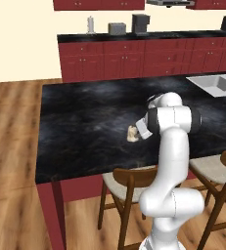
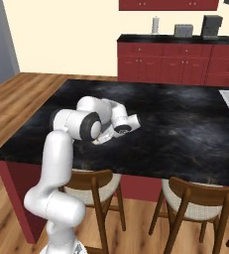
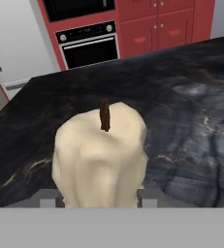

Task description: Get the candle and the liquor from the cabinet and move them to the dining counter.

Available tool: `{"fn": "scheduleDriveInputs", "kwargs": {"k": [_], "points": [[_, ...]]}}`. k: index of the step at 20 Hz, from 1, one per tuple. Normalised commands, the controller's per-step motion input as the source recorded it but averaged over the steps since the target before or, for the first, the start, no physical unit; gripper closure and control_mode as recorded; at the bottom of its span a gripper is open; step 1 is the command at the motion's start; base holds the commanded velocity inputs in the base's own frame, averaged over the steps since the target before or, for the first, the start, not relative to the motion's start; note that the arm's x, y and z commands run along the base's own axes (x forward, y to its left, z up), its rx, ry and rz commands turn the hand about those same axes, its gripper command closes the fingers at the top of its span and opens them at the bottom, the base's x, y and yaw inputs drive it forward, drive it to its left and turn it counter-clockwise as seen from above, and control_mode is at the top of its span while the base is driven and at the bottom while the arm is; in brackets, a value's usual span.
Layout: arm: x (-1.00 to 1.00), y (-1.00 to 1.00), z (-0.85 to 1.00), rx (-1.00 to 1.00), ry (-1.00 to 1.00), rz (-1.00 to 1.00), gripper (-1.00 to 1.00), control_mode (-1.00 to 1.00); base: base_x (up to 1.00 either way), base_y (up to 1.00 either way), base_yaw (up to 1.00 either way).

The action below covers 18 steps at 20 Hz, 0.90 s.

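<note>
- I see the small cream-white lumpy wax candle (image 3: pixel 100 155), with a short dark brown wick at its top, standing upright on the long dining counter with the black marbled stone top (image 1: pixel 85 127).
- In the left base view, I read the candle (image 1: pixel 132 133) as resting on the counter top, inward from the near edge of the counter and near the middle of its length.
- I see the white arm's two-finger gripper (image 1: pixel 136 132) lowered to the counter top, right at the candle.
- In the hand view, I find the candle seated between the two finger tips (image 3: pixel 49 199), one tip showing on each side of its base. The tips are around the wax, but I report the fingers as not grasping the candle.
- In the right base view, the arm's white links cover most of the hand; I can make out only a pale sliver of the candle (image 2: pixel 97 142) on the counter (image 2: pixel 185 129) beneath them.
- I see two wooden stools with cream seats (image 1: pixel 126 183) drawn up to the near edge of the counter, below the candle's position.
- I see a stainless double sink (image 1: pixel 216 84) set into the counter top, well apart from the candle, toward the right end in the left base view.
- I see a black-fronted built-in oven (image 3: pixel 88 44) in a red surround beyond the far edge of the counter in the hand view.
</note>
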Motion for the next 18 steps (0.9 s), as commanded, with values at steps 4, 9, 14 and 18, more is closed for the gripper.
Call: {"fn": "scheduleDriveInputs", "kwargs": {"k": [4, 9, 14, 18], "points": [[0.0, 0.0, 0.0, 0.0, 0.0, 0.0, -1.0, -1.0, 0.0, 0.0, 0.0], [-0.01, 0.0, 0.0, 0.0, -0.01, 0.0, -1.0, -1.0, 0.0, 0.0, 0.0], [0.0, 0.0, 0.37, 0.0, -0.01, 0.0, -1.0, -1.0, 0.0, 0.0, 0.0], [-0.1, 0.0, 0.78, 0.0, 0.0, -0.06, -1.0, -1.0, 0.0, 0.0, 0.0]]}}
